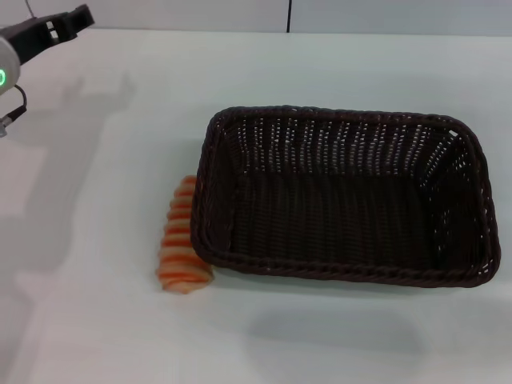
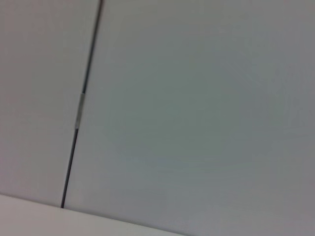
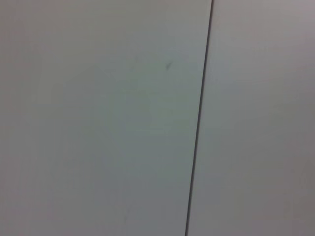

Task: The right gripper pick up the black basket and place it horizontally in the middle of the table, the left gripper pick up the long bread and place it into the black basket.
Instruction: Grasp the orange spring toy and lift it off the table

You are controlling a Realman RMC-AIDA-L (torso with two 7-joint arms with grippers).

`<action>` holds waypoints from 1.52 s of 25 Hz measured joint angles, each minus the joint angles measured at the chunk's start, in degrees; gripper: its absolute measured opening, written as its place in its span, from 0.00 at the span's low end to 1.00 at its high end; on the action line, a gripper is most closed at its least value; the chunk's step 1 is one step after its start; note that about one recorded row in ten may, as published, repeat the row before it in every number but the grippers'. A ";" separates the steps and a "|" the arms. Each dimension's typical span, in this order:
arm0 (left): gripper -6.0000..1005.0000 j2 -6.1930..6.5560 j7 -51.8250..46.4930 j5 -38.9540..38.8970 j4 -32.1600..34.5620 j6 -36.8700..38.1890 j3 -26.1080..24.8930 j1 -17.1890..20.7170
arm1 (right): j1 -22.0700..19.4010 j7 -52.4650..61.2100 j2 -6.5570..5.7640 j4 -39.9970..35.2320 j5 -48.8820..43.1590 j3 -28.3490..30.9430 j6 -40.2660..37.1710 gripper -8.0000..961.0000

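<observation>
My dark woven wicker basket (image 1: pixel 344 200) lies lengthwise mid-tabletop (image 1: pixel 96 336), empty; that step looks done. The striped orange-and-cream long bread (image 1: pixel 182 240) touches its left wall, unpicked. My left gripper (image 1: pixel 68 22) hovers far off; its jaws are parted.

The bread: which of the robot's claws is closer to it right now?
Left, as far as can be seen. The left claw hangs at the table's far left corner, well away from the bread. The right claw is not in view.

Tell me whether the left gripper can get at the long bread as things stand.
Probably yes: the long bread lies on the table against the black basket, its top and outer side uncovered. The left gripper is far off.
</observation>
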 joint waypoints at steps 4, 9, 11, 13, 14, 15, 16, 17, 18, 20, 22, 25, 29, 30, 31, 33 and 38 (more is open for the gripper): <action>0.81 -3.65 8.78 -0.19 -3.65 -6.19 -4.85 -0.93 | 1.15 0.64 -0.18 1.14 0.13 0.15 0.46 0.41; 0.81 -3.87 12.36 -0.53 -6.94 -14.08 -6.91 -3.12 | 1.71 0.72 -0.32 1.24 -0.10 1.41 1.43 0.41; 0.81 -3.95 14.03 -0.71 -9.03 -17.03 -7.73 -3.37 | 1.80 0.73 -0.35 1.25 -0.16 1.52 1.56 0.41; 0.81 -3.99 16.27 -0.83 -12.63 -22.23 -8.47 -3.50 | 1.83 0.73 -0.35 1.26 -0.18 1.54 1.83 0.41; 0.81 -3.99 16.89 -0.85 -13.61 -24.10 -8.71 -3.58 | 1.84 0.73 -0.35 1.27 -0.20 1.55 1.99 0.41; 0.81 -3.98 17.97 -0.91 -15.38 -27.32 -9.40 -3.79 | 1.84 0.73 -0.37 1.28 -0.21 1.58 2.10 0.41; 0.81 -3.97 18.97 -1.11 -16.85 -30.57 -10.13 -3.96 | 1.87 0.73 -0.40 1.29 -0.21 1.61 2.15 0.41; 0.81 -3.99 20.77 -2.15 -18.78 -35.55 -11.45 -4.17 | 1.92 0.73 -0.43 1.29 -0.22 1.64 2.20 0.41; 0.81 -3.99 20.77 -2.15 -18.78 -35.55 -11.45 -4.17 | 1.92 0.73 -0.43 1.29 -0.22 1.64 2.20 0.41; 0.81 -4.02 23.57 -5.39 -21.12 -42.49 -13.52 -4.41 | 2.06 0.72 -0.45 1.29 -0.24 1.64 2.24 0.41; 0.81 -3.98 25.06 -7.47 -22.56 -48.79 -15.31 -4.72 | 2.40 0.73 -0.45 1.29 -0.26 1.64 2.27 0.41; 0.81 -4.02 25.78 -7.66 -23.51 -53.72 -16.32 -4.94 | 2.69 0.73 -0.45 1.29 -0.27 1.64 2.35 0.41; 0.80 -4.08 26.22 -7.83 -25.98 -60.74 -17.12 -4.33 | 3.28 0.73 -0.45 1.29 -0.45 1.63 2.83 0.41; 0.80 -4.08 26.24 -7.86 -26.38 -61.62 -17.18 -4.16 | 3.37 0.73 -0.45 1.29 -0.58 1.64 2.91 0.41; 0.80 -4.09 26.30 -7.98 -26.99 -62.97 -17.19 -3.96 | 3.49 0.73 -0.45 1.29 -0.68 1.63 2.98 0.41; 0.80 -4.09 26.36 -8.07 -27.56 -64.35 -17.19 -3.81 | 3.86 0.71 -0.45 1.29 -0.78 1.63 3.31 0.41; 0.79 -4.21 26.46 -10.97 -28.49 -71.02 -17.19 -3.96 | 4.67 0.70 -0.80 1.44 -0.78 1.63 4.50 0.41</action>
